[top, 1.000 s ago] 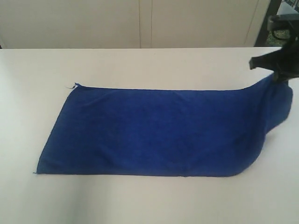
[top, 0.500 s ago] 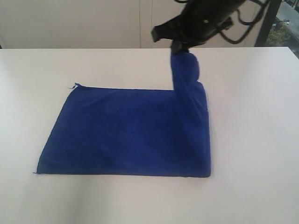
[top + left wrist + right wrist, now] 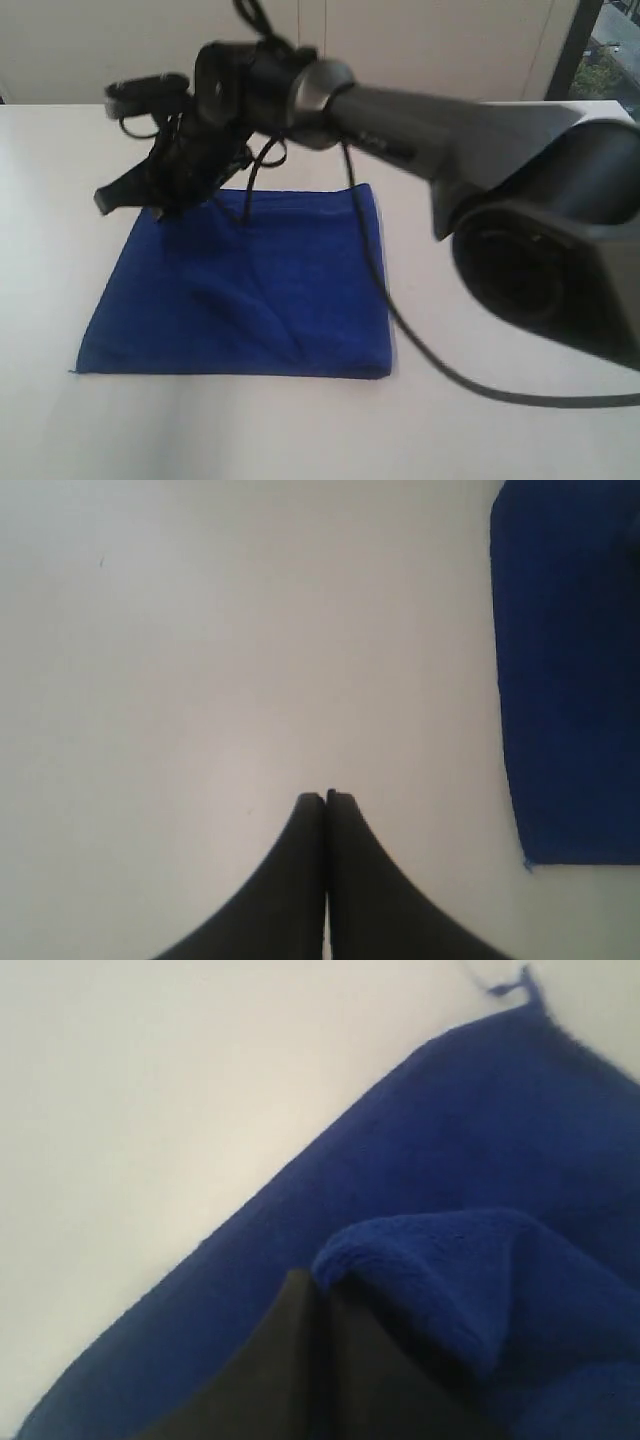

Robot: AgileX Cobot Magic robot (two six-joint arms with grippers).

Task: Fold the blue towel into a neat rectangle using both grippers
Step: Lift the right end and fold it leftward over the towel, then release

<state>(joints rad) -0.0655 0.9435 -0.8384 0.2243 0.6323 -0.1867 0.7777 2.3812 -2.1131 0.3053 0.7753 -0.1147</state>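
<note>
The blue towel (image 3: 250, 290) lies on the white table (image 3: 500, 430), doubled over into a shorter two-layer shape. My right gripper (image 3: 162, 208) has reached across to the towel's far left corner and is shut on a bunched fold of the towel's edge (image 3: 430, 1260), just above the lower layer (image 3: 250, 1290). A loose thread (image 3: 505, 985) shows at the corner beyond the right gripper's tips (image 3: 315, 1285). My left gripper (image 3: 327, 798) is shut on nothing, over bare table, with the towel's edge (image 3: 570, 680) off to one side. The left gripper does not show in the exterior view.
The right arm's thick black and grey body (image 3: 540, 220) spans the right half of the exterior view. Its black cable (image 3: 372, 270) hangs across the towel's right part. Pale cabinet fronts (image 3: 300, 50) stand behind the table.
My right gripper swept from the far right across to the far left, carrying the towel's right end over the left half. The towel went from long and flat to doubled.
</note>
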